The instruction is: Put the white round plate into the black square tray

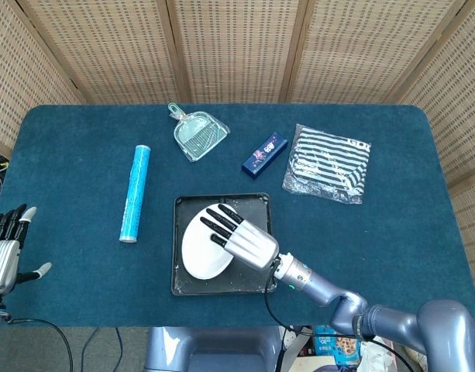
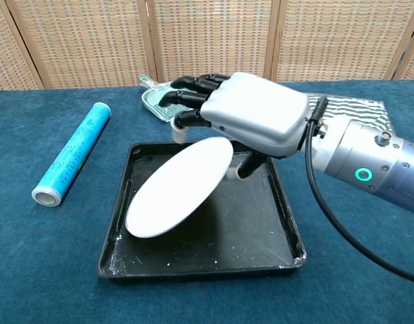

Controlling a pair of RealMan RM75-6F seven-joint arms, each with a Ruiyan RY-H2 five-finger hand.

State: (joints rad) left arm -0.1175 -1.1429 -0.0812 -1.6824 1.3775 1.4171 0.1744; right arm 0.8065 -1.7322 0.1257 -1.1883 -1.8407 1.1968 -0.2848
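- The right hand [image 2: 250, 121], silver-backed with black fingers [image 2: 193, 84], is holding the white round plate [image 2: 179, 187] over the black square tray [image 2: 286, 223], the fingers lying across the plate's upper face and the thumb pressing from beneath.
- The plate is tilting, its lower edge dipping toward the tray's front-left part and its higher edge sitting under the palm; whether the low edge is touching the tray floor cannot be told.
- In the head view, the plate [image 1: 204, 246] is covering the left half of the tray [image 1: 256, 204], with the right hand [image 1: 239, 238] lying over it.
- The tray is resting on the dark blue cloth-covered surface [image 1: 74, 147], and white specks are showing along its inner floor.
- The left hand [image 1: 6, 249] is hovering at the surface's near left edge, holding nothing, its fingers apart and pointing up.
- A light blue cylindrical roll [image 1: 135, 192] is lying left of the tray, well apart from it.
- A clear green plastic dustpan [image 1: 198, 135] is sitting beyond the tray, toward the far edge.
- A small dark blue box [image 1: 265, 153] is lying beyond the tray's right corner.
- A black-and-white striped cloth in a clear bag [image 1: 328, 161] is lying just to the right of the box.
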